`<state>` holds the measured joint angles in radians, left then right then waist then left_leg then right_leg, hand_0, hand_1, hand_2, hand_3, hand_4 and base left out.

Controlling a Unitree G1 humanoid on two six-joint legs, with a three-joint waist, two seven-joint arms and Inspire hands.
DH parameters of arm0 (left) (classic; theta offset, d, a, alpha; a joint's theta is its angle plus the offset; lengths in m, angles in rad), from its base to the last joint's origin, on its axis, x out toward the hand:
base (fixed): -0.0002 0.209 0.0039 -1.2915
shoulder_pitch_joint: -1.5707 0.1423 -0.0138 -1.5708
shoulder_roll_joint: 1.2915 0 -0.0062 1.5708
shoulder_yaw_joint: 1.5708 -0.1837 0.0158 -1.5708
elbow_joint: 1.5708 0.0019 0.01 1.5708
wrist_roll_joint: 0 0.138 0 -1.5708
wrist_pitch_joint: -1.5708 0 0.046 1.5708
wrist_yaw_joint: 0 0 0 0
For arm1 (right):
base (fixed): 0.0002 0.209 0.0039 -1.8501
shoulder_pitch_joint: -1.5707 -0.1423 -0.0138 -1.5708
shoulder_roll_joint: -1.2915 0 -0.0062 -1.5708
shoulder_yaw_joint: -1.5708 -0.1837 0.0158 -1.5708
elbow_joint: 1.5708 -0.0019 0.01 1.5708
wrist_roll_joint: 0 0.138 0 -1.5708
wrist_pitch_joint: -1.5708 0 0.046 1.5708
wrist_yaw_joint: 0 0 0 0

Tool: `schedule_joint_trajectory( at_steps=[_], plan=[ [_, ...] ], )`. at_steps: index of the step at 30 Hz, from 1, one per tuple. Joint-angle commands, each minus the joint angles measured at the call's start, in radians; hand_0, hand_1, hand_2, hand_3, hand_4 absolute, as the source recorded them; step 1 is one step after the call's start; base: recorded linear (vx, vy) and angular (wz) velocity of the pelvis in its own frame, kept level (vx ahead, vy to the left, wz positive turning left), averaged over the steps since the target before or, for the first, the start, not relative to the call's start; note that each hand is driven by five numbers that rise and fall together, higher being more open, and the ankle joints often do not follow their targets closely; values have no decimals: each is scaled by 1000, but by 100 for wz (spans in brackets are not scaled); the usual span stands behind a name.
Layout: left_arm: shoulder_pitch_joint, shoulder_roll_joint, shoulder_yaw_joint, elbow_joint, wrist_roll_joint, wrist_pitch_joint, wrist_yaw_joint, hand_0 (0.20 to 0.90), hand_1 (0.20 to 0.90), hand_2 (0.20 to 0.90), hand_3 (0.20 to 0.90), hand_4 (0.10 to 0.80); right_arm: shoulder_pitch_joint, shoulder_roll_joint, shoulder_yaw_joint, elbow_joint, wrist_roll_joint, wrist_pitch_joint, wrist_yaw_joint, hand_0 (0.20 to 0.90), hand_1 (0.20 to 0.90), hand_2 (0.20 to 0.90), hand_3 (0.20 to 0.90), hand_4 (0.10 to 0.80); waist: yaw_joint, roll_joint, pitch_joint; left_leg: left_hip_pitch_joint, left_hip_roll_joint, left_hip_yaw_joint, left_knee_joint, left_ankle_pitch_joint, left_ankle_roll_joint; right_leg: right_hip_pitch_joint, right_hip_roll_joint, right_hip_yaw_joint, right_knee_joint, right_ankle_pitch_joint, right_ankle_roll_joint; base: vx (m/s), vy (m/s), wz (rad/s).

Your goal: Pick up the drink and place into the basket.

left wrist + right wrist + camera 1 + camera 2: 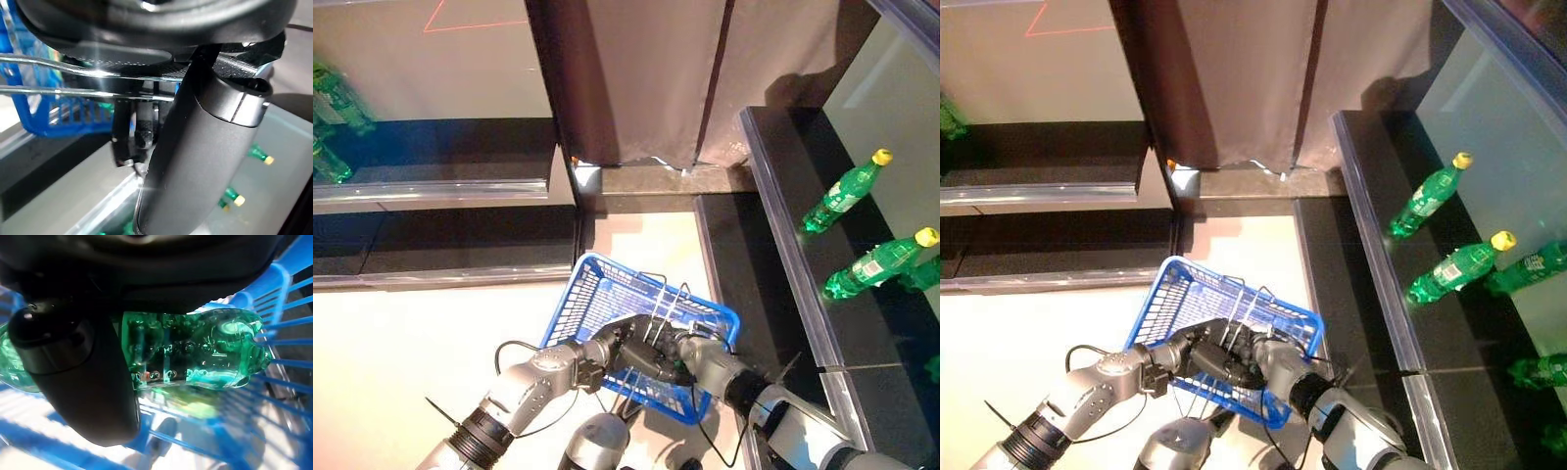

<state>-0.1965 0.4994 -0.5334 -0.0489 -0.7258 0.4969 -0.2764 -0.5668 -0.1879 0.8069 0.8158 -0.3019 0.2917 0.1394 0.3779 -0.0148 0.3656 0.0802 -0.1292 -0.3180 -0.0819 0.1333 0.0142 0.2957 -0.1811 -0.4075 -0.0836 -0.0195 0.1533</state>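
The blue basket (597, 294) hangs raised in front, low in the eye views. My left hand (612, 351) is shut on its thin wire handles (73, 73). My right hand (671, 360) reaches into the blue basket from the right, close against the left hand. In the right wrist view the right hand's thumb (83, 382) and fingers are curled round a green plastic drink bottle (195, 357), which lies sideways over the basket's blue lattice (274, 333). In the eye views the hands hide the bottle.
Green bottles with yellow caps (847, 191) (881, 259) stand on the glass-fronted shelf at the right. More green bottles (337, 98) stand on the shelf at the far left. A brown curtain (636, 78) hangs straight ahead between the shelves.
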Motion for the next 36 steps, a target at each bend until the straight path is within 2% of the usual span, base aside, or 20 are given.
schedule_joint_trajectory(
  at_steps=[1, 5, 11, 12, 19, 25, 32, 36],
  plan=[
    [-124, -248, -23, -248, -191, -207, -168, 300, 300, 300, 200, 100, -35, 39, -9, 60, 131, -57, -134, 300, 300, 300, 200, 100, 2, -8, -338, 60, -4, 120, 6, -163, 1, -102, 10, 18, 46, 42, -16, 9, 6, 7],
    [-128, -211, 6, -278, -253, -182, -149, 300, 300, 300, 200, 100, -19, 0, -29, 3, 128, -83, -150, 300, 300, 300, 200, 100, -1, -9, -337, 61, -3, 123, 5, -169, 5, -107, 4, 21, 44, 46, -8, 2, 1, 1],
    [-108, -189, 25, -289, -272, -192, -165, 300, 300, 300, 200, 100, 16, -29, -3, -135, 101, -26, -128, 300, 300, 300, 200, 100, -17, -10, -329, 63, 4, 150, 9, -177, 5, -110, 2, 45, 32, 53, -2, 0, 0, 0],
    [-110, -198, 22, -282, -267, -196, -162, 300, 300, 300, 200, 100, 20, -19, 2, -129, 93, -19, -134, 900, 900, 900, 900, 800, -21, -10, -329, 64, 5, 155, 9, -179, 5, -111, 3, 51, 30, 53, -3, 0, 0, 0],
    [-119, -251, -3, -243, -243, -206, -138, 300, 300, 300, 200, 100, 2, 38, 14, -42, 68, -68, -147, 900, 900, 900, 900, 800, -24, -10, -336, 68, 9, 164, 9, -183, 6, -111, 5, 70, 22, 56, -2, 0, 0, 0],
    [-116, -271, -5, -222, -242, -210, -130, 300, 300, 300, 200, 100, -15, 44, 11, -6, 78, -87, -150, 900, 900, 900, 900, 800, -23, -16, -342, 70, 10, 169, 13, -185, 4, -113, 7, 78, 20, 60, -2, 0, 0, 0],
    [-105, -275, 20, -209, -259, -216, -97, 300, 300, 300, 200, 100, -24, 25, -14, 2, 149, -139, -181, 900, 900, 900, 900, 800, -24, -22, -345, 72, 11, 173, 18, -186, 3, -114, 10, 85, 15, 65, -3, 0, 0, 0],
    [-84, -246, 71, -224, -277, -223, -79, 300, 300, 300, 200, 100, 35, -13, -47, -122, 193, -156, -233, 900, 900, 900, 900, 800, -37, -22, -338, 71, 15, 181, 20, -188, 2, -122, 10, 95, 12, 72, 0, -28, -28, -5]
  ],
)
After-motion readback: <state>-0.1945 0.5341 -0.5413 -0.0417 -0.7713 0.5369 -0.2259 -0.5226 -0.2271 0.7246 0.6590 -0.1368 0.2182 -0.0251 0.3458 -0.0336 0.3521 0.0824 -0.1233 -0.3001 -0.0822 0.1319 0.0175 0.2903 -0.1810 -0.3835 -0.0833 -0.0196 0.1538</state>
